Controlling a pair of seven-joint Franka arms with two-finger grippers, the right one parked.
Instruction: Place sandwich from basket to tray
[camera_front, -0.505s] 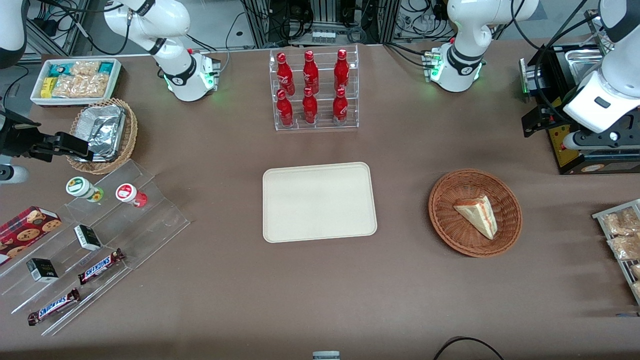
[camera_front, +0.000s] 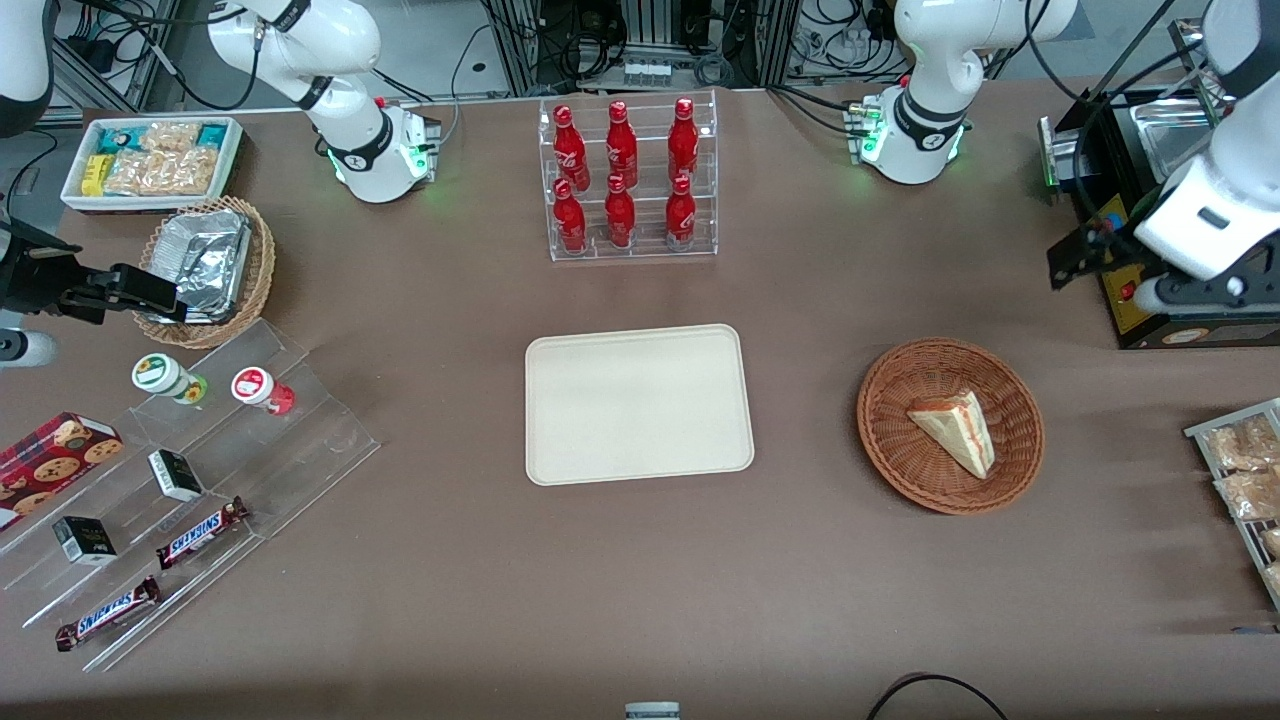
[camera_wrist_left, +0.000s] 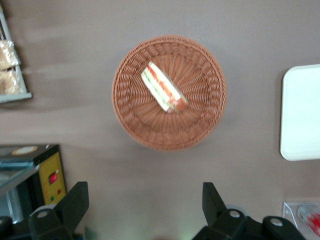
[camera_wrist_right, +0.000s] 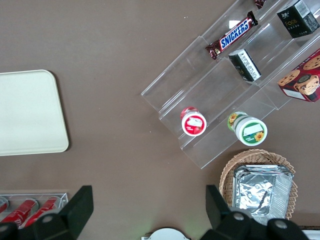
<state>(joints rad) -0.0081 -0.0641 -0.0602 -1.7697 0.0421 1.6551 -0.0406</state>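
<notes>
High above the working arm's end of the table hangs the gripper (camera_wrist_left: 142, 207), its two dark fingers (camera_wrist_left: 75, 202) spread wide and holding nothing. It sits farther from the front camera than the basket (camera_front: 1020, 470) and is well apart from it. Seen from the wrist, the round reddish-brown basket lies ahead of the open jaws. The sandwich (camera_wrist_left: 162, 93), a pale wedge with a pink, orange and green striped edge, rests on the weave at about the basket's middle.

This looks like the approach step, before any grasp. The next move would seem to call for bringing the gripper over the basket, turning the fingers to straddle the wedge across its flat bread faces, then lowering.

Nearer the table's middle lies the cream tray (camera_front: 560, 460), bare, and well apart from the basket.

From the front, the gripper is in view near the picture's right edge, and its dark fingers can be made out there. How soft the bread is, or how deep the wedge sits in the weave, cannot be told.
</notes>
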